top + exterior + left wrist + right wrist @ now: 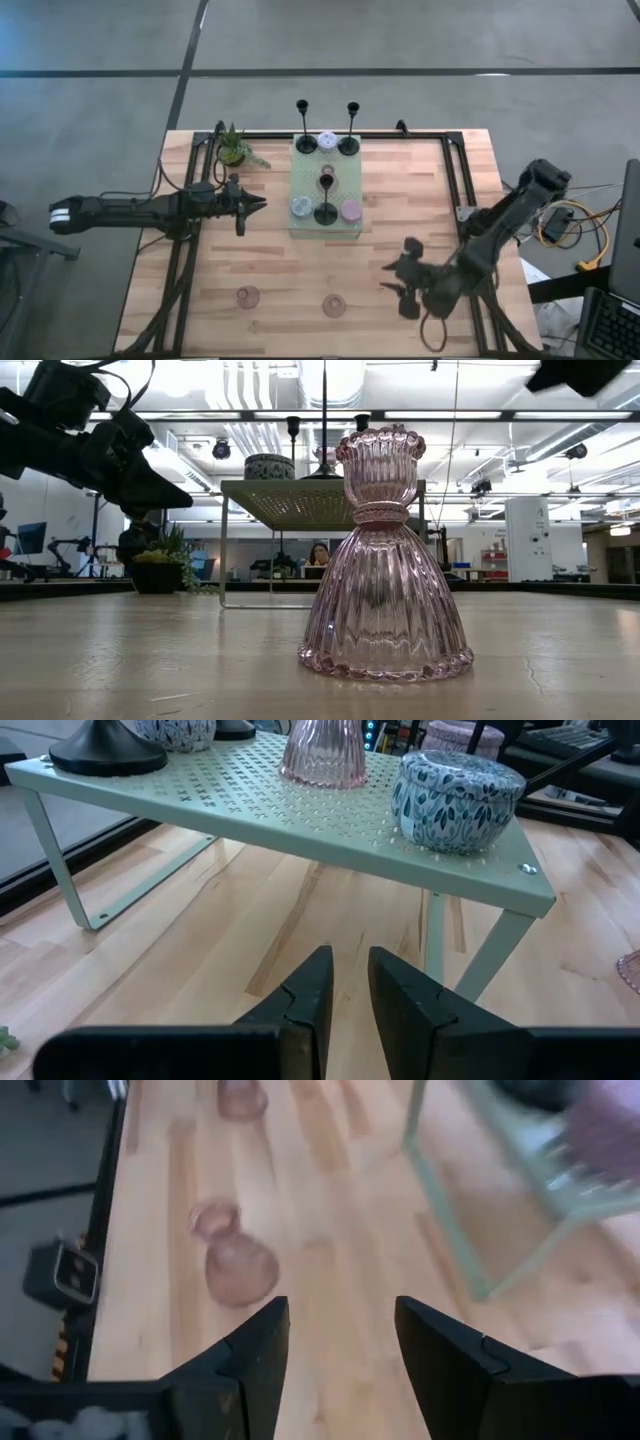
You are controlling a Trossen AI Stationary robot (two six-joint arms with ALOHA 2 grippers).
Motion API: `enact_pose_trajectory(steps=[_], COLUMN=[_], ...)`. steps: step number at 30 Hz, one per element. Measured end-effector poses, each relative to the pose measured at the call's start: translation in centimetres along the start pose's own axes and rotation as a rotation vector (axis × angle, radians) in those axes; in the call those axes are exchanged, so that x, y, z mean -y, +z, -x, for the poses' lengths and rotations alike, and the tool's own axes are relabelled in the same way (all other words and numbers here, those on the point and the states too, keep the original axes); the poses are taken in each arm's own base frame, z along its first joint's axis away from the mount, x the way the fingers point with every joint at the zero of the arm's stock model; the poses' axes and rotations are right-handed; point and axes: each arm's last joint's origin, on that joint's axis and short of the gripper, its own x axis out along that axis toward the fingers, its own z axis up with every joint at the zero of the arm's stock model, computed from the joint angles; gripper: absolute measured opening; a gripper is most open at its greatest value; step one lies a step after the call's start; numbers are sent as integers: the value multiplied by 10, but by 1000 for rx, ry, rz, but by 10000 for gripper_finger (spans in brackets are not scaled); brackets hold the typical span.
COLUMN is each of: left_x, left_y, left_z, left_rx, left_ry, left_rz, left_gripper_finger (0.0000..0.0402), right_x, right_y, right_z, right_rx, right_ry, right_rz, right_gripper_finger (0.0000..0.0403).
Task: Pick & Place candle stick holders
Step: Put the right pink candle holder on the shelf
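Two pink ribbed glass candle stick holders (247,297) (333,306) stand upright on their wide bases near the table's front edge; one fills the low view (385,560). A third pink one (327,180) stands on the pale green perforated shelf (310,170), together with three black stemmed candlesticks (326,213) (302,145) (350,145) and small round cups (301,206). My right gripper (395,280) (340,1315) hangs open above the table, right of the front holders, one of which (235,1255) is ahead of its fingers. My left gripper (262,205) (350,960) waits left of the shelf, a narrow gap between its fingers.
A small green potted plant (232,148) stands at the far left of the table. The shelf rests on thin legs (60,860) with open space beneath. A black frame rail (455,170) runs along the table's sides. Bare wood lies between the shelf and the front holders.
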Motion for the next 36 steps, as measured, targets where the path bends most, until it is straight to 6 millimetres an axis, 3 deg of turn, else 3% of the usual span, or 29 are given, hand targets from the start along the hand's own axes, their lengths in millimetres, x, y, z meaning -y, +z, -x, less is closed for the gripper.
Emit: enact_pose_trajectory(steps=[11,20,36], left_x=[0,0,0], left_y=[-1,-1,-1], left_z=[0,0,0], left_rx=[-6,-6,-7], left_ry=[1,1,1], left_rz=[0,0,0], left_gripper_finger=[71,71,71], right_x=[-44,-66,-74], right_y=[-45,-65,-65], right_z=[-62,-100,-135], right_rx=[-55,20,160], right_ry=[-29,13,62], right_rz=[118,111,5], right_gripper_finger=[190,219,284])
